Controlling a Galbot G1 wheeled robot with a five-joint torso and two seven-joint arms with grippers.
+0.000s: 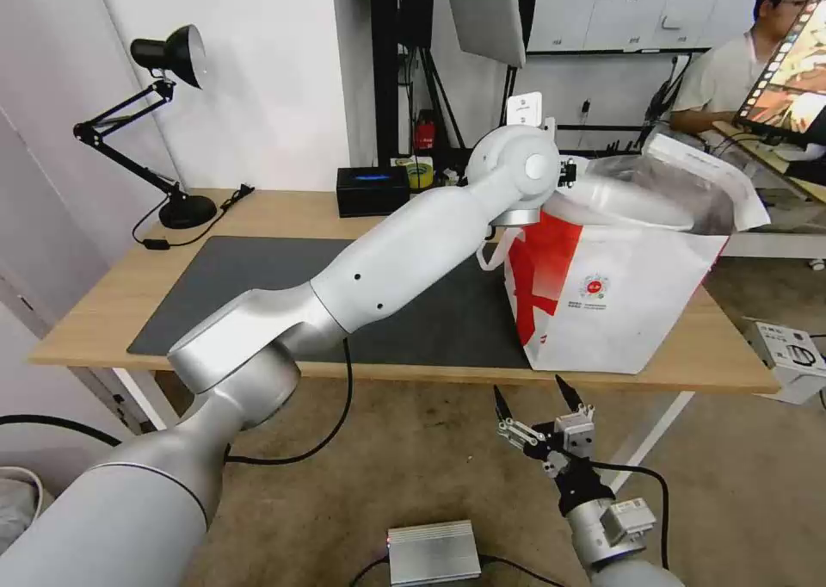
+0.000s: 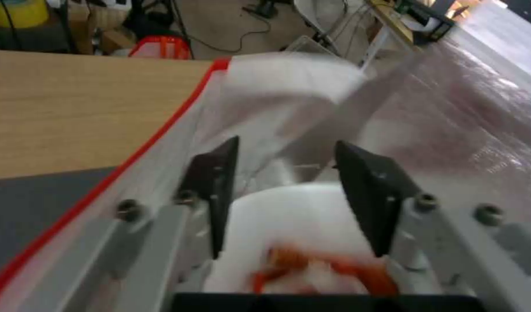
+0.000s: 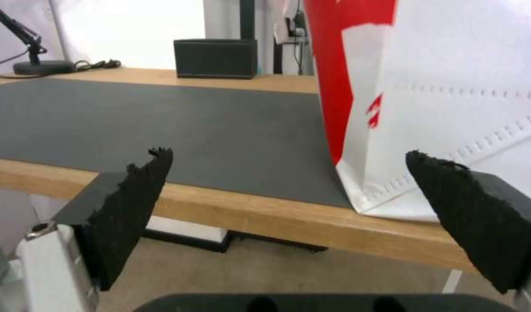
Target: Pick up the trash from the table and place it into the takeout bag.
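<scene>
The left gripper (image 2: pixel 285 190) has its jaws spread inside the takeout bag (image 1: pixel 619 312), at the head view's centre right; a white bowl of red shells (image 2: pixel 306 242) lies between them. The right gripper (image 1: pixel 533 402), jaws spread, hangs empty below the tabletop (image 1: pixel 103 303) edge, lower centre.

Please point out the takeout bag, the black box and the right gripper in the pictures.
takeout bag (image 1: pixel 602 329): head view, on its white front wall.
black box (image 1: pixel 372 191): head view, on its front face.
right gripper (image 1: pixel 535 398): head view, midway between its open fingers.
</scene>
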